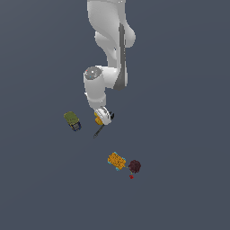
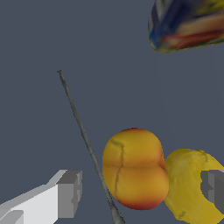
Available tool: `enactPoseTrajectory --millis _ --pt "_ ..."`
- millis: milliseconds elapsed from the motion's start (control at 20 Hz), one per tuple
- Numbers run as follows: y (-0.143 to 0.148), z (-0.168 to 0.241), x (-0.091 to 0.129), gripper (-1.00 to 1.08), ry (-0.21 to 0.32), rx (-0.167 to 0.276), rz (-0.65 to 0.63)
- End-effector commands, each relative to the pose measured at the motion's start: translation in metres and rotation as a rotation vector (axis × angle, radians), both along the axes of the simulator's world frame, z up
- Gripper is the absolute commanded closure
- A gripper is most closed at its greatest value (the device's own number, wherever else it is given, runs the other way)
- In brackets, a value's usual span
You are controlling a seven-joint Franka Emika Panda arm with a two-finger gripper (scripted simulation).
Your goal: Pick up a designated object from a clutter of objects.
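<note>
Fruit, the yellow-orange ball w/ the reddish blush (image 2: 134, 168), sits on the grey bench (image 1: 179, 112) right under the wrist, roughly between the two fingers of the tool (image 2: 142, 192). Fingers are apart, nothing clamped: one pad (image 2: 69, 194) shows on one side w/ bench visible between it and the fruit, the other pad (image 2: 213, 191) shows across, overlapping the plain yellow lump (image 2: 192, 186).

That lump is touching or just beside the fruit, can't tell which. Thin black wrench (image 2: 83, 135) runs as a diagonal line just beside the fruit's other side, passing between the fruit and the near pad.

From the exterior view only a bit of yellow-orange shows at the tool tip; the wrench (image 1: 99, 131) pokes out below it. Olive-green boxy piece (image 1: 72, 120) is near, toward the exterior view's left. Orange patterned block (image 1: 116, 160) and dark maroon ball (image 1: 134, 166) lie side by side, well away from the tool, lower down.

Risks, imo: closing from here could catch the lump along w/ the fruit, since the far pad looks to be over the lump, not beside the fruit. Near pad may snag the wrench and drag it in, giving a skewed grip. Round fruit could also roll or squirt out if the pads meet it off-centre.
</note>
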State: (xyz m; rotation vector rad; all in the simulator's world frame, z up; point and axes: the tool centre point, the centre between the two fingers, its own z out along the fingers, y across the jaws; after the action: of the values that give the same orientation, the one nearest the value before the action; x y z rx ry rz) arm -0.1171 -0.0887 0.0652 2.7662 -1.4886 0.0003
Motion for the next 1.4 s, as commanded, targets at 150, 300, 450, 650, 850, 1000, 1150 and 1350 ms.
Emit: enactPoseTrajectory --millis 150,300,450,650,850,1000,1150,1350 --pt "0.000 -0.022 -0.001 -0.92 0.000 0.000 -0.003" --pt "0.000 -0.029 -0.001 -0.92 0.000 0.000 -0.003" --pt "0.000 -0.032 -0.001 -0.92 0.000 0.000 -0.003" --pt "0.000 -0.031 0.000 -0.92 0.000 0.000 -0.003" --pt "0.000 -0.031 0.000 1.08 0.000 0.000 -0.003" --pt "0.000 -0.031 0.000 1.08 0.000 0.000 -0.003" --pt "0.000 -0.031 0.000 1.08 0.000 0.000 -0.003" --pt "-0.005 -0.014 0.016 1.08 -0.045 -0.008 -0.010"
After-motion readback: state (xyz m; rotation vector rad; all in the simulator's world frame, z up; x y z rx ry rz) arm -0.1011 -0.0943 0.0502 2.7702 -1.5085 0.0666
